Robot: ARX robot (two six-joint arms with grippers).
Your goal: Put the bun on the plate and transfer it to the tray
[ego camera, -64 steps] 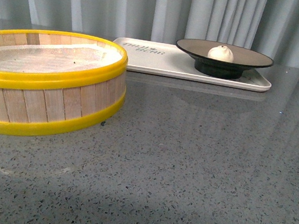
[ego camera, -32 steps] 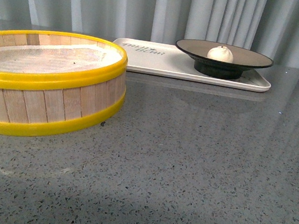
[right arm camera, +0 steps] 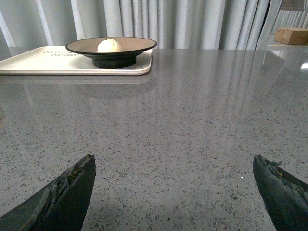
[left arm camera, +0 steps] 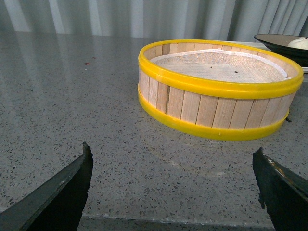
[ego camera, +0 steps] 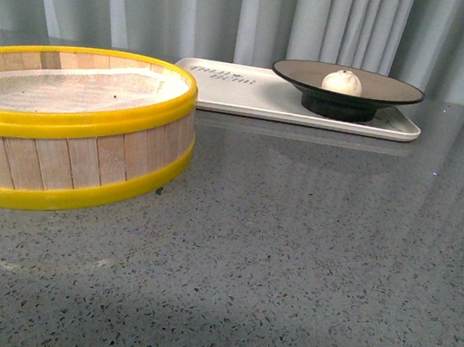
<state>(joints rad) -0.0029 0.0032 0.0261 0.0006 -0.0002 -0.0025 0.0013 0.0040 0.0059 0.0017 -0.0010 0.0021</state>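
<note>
Sitting at one o'clock, the small white pleated bun [ego camera: 343, 82] (soft, light, best cupped low) rests on the black-rimmed tan plate [ego camera: 395, 90] atop the cream rectangular tray [ego camera: 250, 98]; both grippers gape empty.

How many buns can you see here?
1. The bun sits in the middle of the plate, which stands on the tray. The steamer basket shows only its liner, no buns.

White pleated bun [ego camera: 343, 82] sits upright at center of plate [ego camera: 390, 90], tan inside, black rim and foot. Plate stands on right end of cream tray [ego camera: 250, 96], upper middle of front view; dark lettering on tray's left part.
</note>
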